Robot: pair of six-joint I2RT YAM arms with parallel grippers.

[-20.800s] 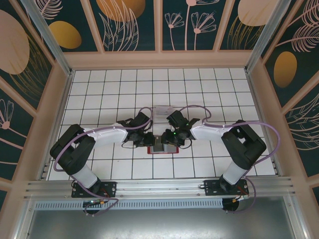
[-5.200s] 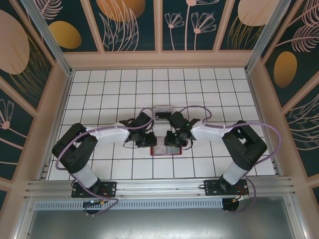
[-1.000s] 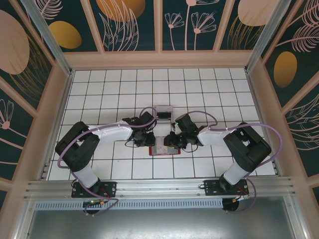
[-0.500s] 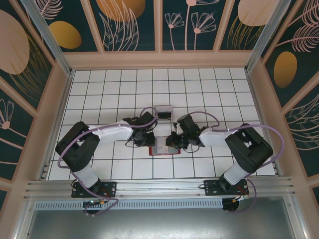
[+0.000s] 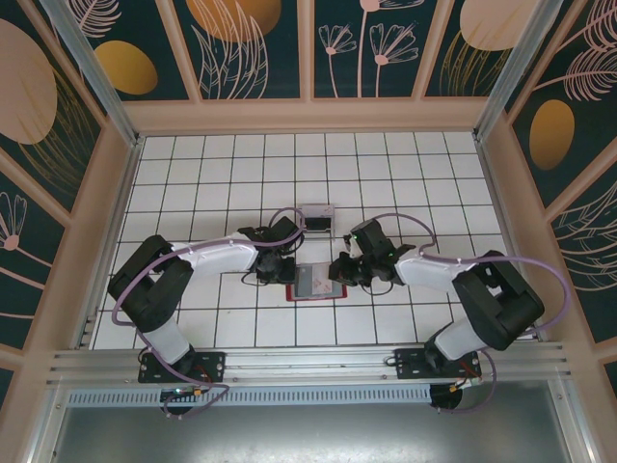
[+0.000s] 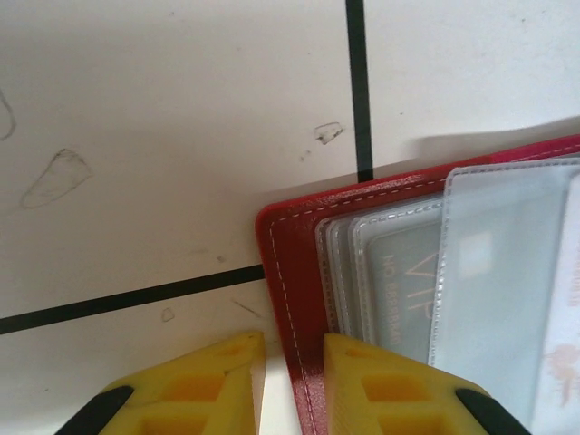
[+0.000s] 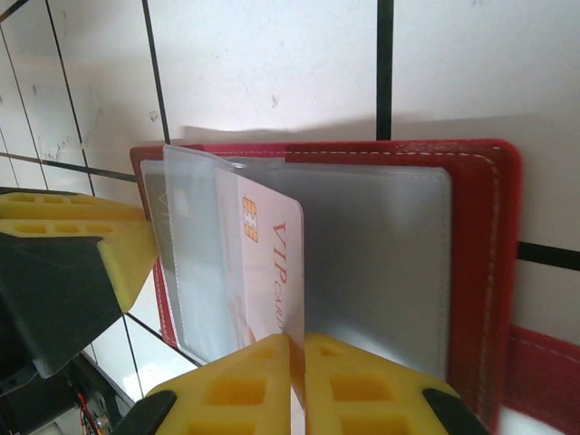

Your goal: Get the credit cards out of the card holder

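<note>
The red card holder (image 5: 314, 297) lies open on the white tiles between both arms. My left gripper (image 5: 288, 274) pinches its stitched left edge (image 6: 304, 299) between yellow fingers (image 6: 372, 385). Clear sleeves hold a grey card (image 6: 408, 290). My right gripper (image 7: 297, 362) is shut on the lower edge of a pale credit card (image 7: 272, 263) printed "VIP", which sticks partly out of a clear sleeve (image 7: 195, 272). From above, the right gripper (image 5: 335, 273) sits at the holder's right side. The red cover (image 7: 480, 272) spreads to the right.
A small clear tray (image 5: 316, 214) with something dark in it stands one tile behind the holder. The left gripper's yellow finger (image 7: 109, 245) shows at the holder's far edge in the right wrist view. Wooden walls ring the tiled floor (image 5: 434, 174).
My right gripper has closed on the pale card and its arm has drawn back to the right. The left gripper has kept its hold on the holder's edge.
</note>
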